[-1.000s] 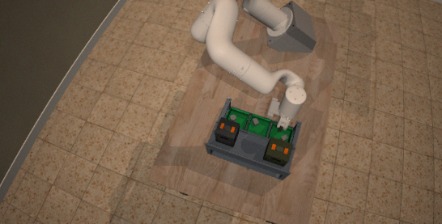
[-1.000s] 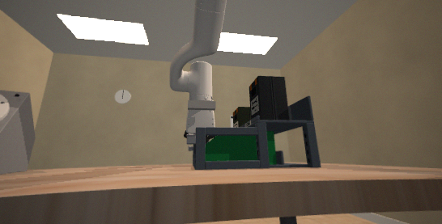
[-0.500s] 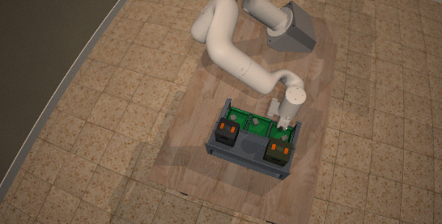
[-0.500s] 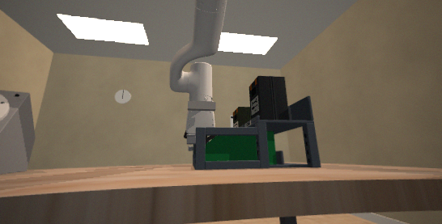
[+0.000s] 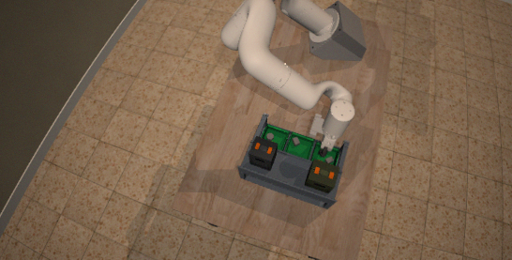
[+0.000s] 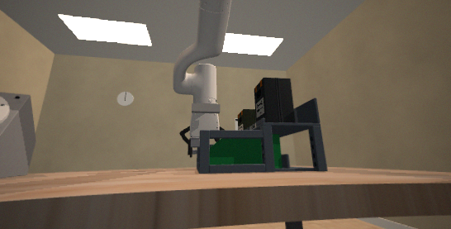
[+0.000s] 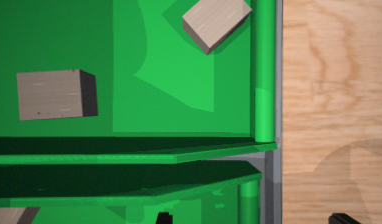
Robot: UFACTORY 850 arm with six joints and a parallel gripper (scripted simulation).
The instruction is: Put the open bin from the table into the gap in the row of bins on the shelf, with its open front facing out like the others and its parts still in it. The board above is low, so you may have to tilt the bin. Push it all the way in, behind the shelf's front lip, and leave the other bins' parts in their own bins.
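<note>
Three green bins sit side by side in the grey shelf [image 5: 293,165]: left [image 5: 273,134], middle [image 5: 296,142] and right [image 5: 323,151]. No bin stands loose on the table. My gripper [image 5: 324,148] hangs over the right-end bin, at the shelf's side facing the arm's base. It is open and holds nothing. In the wrist view its two dark fingertips stand wide apart at the bottom edge, straddling the bin's right wall [image 7: 263,75] and the shelf's grey post. Two grey blocks [image 7: 55,94] [image 7: 216,20] lie on the green floor. In the low side view the gripper [image 6: 191,141] is beside the shelf [image 6: 262,146].
Two dark boxes with orange tabs stand on the shelf's top board, one at the left [image 5: 263,153] and one at the right [image 5: 323,176]. The arm's grey base [image 5: 339,34] is at the far end of the wooden table. A grey block lies in the middle bin.
</note>
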